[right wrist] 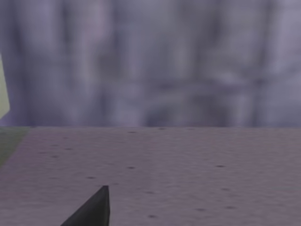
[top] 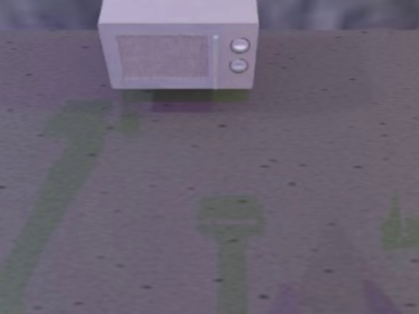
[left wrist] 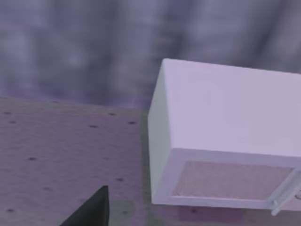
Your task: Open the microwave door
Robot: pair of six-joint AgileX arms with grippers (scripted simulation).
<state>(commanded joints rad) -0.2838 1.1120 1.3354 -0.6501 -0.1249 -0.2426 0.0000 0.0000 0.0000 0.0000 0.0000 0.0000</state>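
Note:
The white microwave [top: 177, 13] stands at the back of the table, left of centre. Its door [top: 160, 57] with the speckled grey mesh window lies flush with the front, and a thin pale handle strip [top: 215, 59] runs beside the two silver knobs [top: 239, 45]. The left wrist view shows the microwave [left wrist: 225, 108] from above its left corner, with the door [left wrist: 230, 181] and handle [left wrist: 284, 197] low down. Only a dark wedge of my left gripper [left wrist: 94, 209] shows, apart from the microwave. My right gripper [right wrist: 94, 209] also shows as one dark wedge, over bare table.
The speckled purple-grey table [top: 294, 163] spreads in front of the microwave. Greenish arm-shaped shadows lie on it at the left [top: 72, 137], centre [top: 230, 219] and right edge [top: 399, 229]. A blurred grey backdrop [right wrist: 155, 61] rises behind the table's far edge.

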